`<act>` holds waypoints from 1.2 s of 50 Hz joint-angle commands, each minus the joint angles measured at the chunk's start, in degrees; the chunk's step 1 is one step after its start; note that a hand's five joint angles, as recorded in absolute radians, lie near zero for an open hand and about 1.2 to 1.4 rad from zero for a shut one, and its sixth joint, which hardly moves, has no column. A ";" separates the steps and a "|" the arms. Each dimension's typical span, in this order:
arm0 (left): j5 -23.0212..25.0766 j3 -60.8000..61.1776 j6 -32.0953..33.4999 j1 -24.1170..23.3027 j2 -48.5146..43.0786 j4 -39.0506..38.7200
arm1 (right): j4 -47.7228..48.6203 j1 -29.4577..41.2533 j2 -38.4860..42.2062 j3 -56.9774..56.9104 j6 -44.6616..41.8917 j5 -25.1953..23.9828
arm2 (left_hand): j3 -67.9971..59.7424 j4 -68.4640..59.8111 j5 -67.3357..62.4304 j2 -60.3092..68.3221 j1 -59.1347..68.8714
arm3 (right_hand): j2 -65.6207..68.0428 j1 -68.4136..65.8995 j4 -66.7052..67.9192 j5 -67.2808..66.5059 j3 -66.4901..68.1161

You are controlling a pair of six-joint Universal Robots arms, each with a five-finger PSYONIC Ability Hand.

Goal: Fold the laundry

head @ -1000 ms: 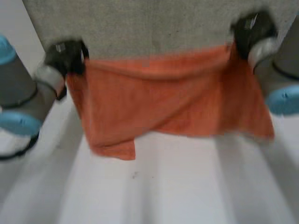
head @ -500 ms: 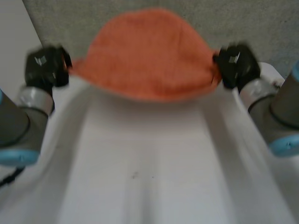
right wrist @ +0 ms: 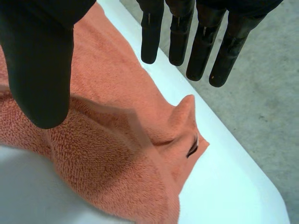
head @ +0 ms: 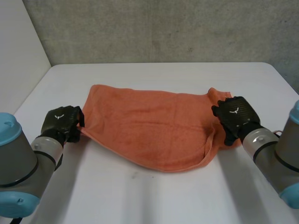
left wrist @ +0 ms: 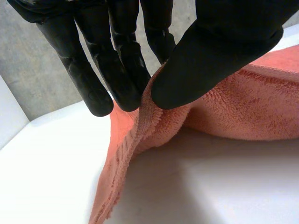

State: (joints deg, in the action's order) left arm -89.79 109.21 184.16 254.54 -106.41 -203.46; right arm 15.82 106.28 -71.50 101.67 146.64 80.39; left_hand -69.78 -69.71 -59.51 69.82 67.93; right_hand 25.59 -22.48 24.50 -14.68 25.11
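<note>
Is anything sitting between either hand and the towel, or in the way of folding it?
Nothing visible does. The left hand pinches the orange towel at its left edge. The right hand hangs open over the towel's right end, with no object between them.

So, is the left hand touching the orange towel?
Touching. The left wrist view shows the left hand pinching the edge of the orange towel between its thumb and fingers.
</note>
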 commanded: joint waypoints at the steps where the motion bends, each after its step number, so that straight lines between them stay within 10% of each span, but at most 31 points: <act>1: 0.05 0.74 -0.12 -0.01 1.12 -0.09 | -0.18 -1.43 -4.70 4.24 -0.48 -0.76 | -10.22 -10.29 -10.49 10.18 12.07 | 1.14 -4.26 2.23 -2.06 1.62; 23: 0.49 1.35 -0.12 -0.01 1.03 0.17 | -15.18 -7.58 3.98 -13.30 -2.23 -16.49 | -10.22 -10.29 -10.49 10.18 12.07 | 22.17 -25.28 23.25 -23.08 22.65; 60: 0.58 1.62 0.14 -0.28 1.03 0.17 | -28.92 -5.56 25.36 -37.16 -25.79 -16.84 | -10.22 -10.29 -10.49 10.18 12.07 | 13.09 -16.20 14.17 -14.00 13.57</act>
State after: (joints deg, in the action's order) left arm -89.21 110.65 184.31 254.38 -105.45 -203.29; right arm -12.16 100.13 -47.25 65.21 122.65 63.50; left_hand -69.77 -69.71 -59.51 69.82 67.93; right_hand 35.57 -30.80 35.01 -25.26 35.01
